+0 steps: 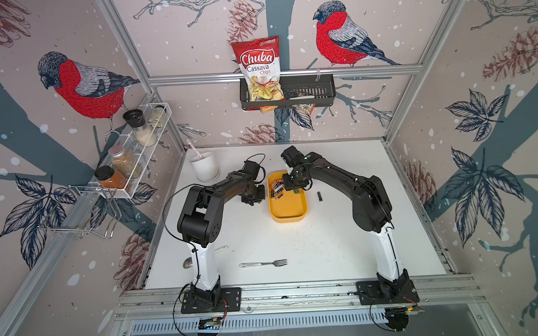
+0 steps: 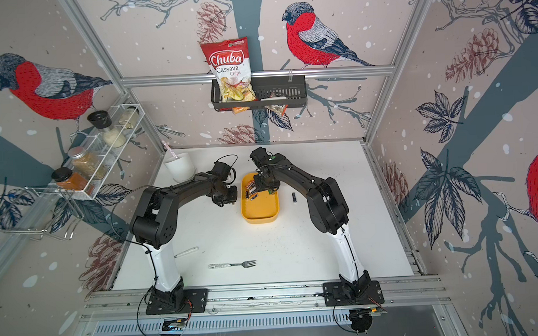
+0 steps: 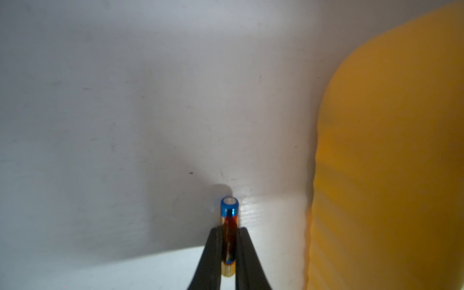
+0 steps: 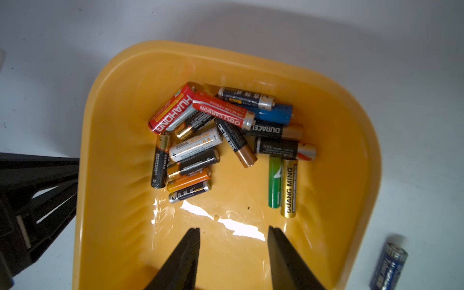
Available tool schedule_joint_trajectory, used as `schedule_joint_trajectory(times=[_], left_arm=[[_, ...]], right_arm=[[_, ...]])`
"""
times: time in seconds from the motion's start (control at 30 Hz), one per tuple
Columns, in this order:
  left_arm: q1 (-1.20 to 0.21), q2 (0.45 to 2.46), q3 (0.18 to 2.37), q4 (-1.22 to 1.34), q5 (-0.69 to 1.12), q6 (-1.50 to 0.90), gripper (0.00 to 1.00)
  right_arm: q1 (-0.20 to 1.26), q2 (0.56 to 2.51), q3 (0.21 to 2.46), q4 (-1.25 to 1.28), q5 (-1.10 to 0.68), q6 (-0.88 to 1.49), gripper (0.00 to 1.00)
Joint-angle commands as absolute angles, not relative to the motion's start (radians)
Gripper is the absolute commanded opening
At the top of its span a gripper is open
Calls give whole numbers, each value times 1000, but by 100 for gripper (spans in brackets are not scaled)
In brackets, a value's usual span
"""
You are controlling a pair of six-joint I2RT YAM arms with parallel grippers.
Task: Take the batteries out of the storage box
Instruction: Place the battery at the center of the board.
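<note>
mostly, the batteries (image 4: 200,140) are heaped in the yellow storage box (image 4: 100,105), over which the right gripper (image 4: 233,229) is held half-open and empty; one battery (image 3: 229,213) is pinched by the left gripper (image 3: 229,241) beside the box. hard, slick, roll-prone barrels are judged best taken mid-length. "huahong", "duracell" and "guang ming" are read.

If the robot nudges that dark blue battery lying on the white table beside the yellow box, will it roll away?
Probably. The dark blue cylindrical battery lies on its round side on the flat white table, with no rim around it. Its shiny wrapper looks hard, so it likely stays stiff but may slip.
</note>
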State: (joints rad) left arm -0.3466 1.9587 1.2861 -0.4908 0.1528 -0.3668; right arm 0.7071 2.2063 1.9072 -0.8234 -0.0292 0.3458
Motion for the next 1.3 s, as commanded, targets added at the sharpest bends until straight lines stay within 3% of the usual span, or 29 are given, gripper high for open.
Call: schedule_joint_trajectory(times=[0.0,0.73,1.27], left_arm=[[-344,1963,1282,-499,144,-364,15],[-344,1953,1292,-506,152,-371,24],[-342,1918,1319,-527,146,-374,36]], right_arm=[[713,2212,1914,-838,-27,354,50],[723,2232,1926,-834,-38,358,51],[756,2322,1965,-817,-45,377,52]])
